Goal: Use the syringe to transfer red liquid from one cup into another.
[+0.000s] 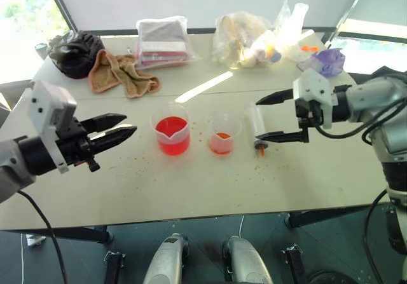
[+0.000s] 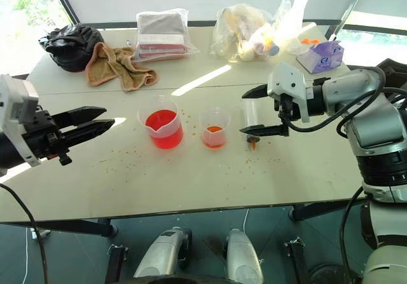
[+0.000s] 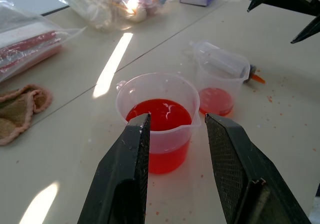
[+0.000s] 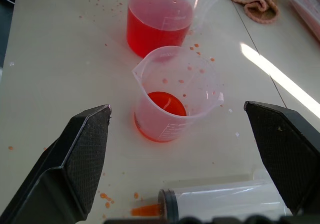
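The wider spouted cup (image 1: 172,133), about half full of red liquid (image 1: 172,126), stands at mid-table. Just to its right is the narrower cup (image 1: 223,135), holding a shallow layer of red liquid (image 4: 166,103). Right of that cup the clear syringe (image 1: 256,122) lies on the table, its orange nozzle (image 1: 261,149) toward the front edge. My right gripper (image 1: 270,117) is open wide. It points left, with one finger toward each end of the syringe and neither touching it. My left gripper (image 1: 127,130) is open and empty, left of the spouted cup and aimed at it.
Orange specks dot the table (image 1: 210,182) around the cups. Along the far side lie a black bag (image 1: 75,52), a tan towel (image 1: 121,74), two filled plastic bags (image 1: 162,39) (image 1: 248,39) and a purple box (image 1: 327,61).
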Motion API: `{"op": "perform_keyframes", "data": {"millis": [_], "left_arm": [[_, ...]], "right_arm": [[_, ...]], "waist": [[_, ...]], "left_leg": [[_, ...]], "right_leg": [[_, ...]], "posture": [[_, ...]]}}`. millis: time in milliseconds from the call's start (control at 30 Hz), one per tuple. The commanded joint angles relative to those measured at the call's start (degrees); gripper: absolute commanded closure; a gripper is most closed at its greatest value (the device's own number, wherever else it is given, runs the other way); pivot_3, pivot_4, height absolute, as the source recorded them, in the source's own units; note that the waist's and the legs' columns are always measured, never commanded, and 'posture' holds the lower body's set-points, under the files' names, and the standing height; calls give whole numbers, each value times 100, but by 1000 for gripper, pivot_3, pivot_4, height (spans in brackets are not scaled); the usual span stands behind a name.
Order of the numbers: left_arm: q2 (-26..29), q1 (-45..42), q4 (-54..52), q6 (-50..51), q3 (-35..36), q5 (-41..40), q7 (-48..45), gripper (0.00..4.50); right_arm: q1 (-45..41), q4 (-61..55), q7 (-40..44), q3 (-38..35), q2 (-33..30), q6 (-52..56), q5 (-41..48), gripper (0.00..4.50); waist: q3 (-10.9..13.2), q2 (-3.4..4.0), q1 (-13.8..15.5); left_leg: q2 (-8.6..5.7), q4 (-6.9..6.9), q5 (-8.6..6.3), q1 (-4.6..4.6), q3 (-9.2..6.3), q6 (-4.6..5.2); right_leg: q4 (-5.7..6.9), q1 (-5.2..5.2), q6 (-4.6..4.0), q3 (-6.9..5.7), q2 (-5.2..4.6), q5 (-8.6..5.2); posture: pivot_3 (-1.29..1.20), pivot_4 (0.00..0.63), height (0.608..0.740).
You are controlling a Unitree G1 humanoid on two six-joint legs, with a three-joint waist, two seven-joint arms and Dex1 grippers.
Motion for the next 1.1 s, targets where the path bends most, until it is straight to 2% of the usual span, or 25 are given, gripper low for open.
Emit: {"op": "perform_keyframes", "data": {"millis": [33, 200, 600, 1100], "left_arm": [[95, 40, -9, -50, 270, -75, -58, 2694], [118, -20, 23, -80, 338, -289, -34, 2694], [143, 85, -14, -96, 359, -195, -15, 2694], [86, -115, 20, -280, -24, -85, -8, 2694]], "right_arm": [[25, -271, -64, -221, -50, 55, 108, 52], [9, -280, -115, -192, -12, 72, 102, 52], [-125, -179, -64, -163, -59, 65, 56, 52], [-169, -163, -139, -226, -149, 334, 59, 52]], "waist": [[0, 0, 10], [0, 0, 2], [0, 0, 0], [0, 0, 2]], "left_leg": [[0, 0, 0, 0, 0, 0], [0, 2, 0, -1, 0, 0], [0, 2, 0, -1, 1, 0], [0, 2, 0, -1, 2, 0]], "right_leg": [[0, 0, 0, 0, 0, 0], [0, 0, -2, 0, -1, 0], [0, -1, -1, 0, -1, 1], [0, 0, 0, 0, -1, 1]], "posture": [[0, 150, 736], [0, 150, 736], [0, 150, 736], [0, 150, 736]]}}
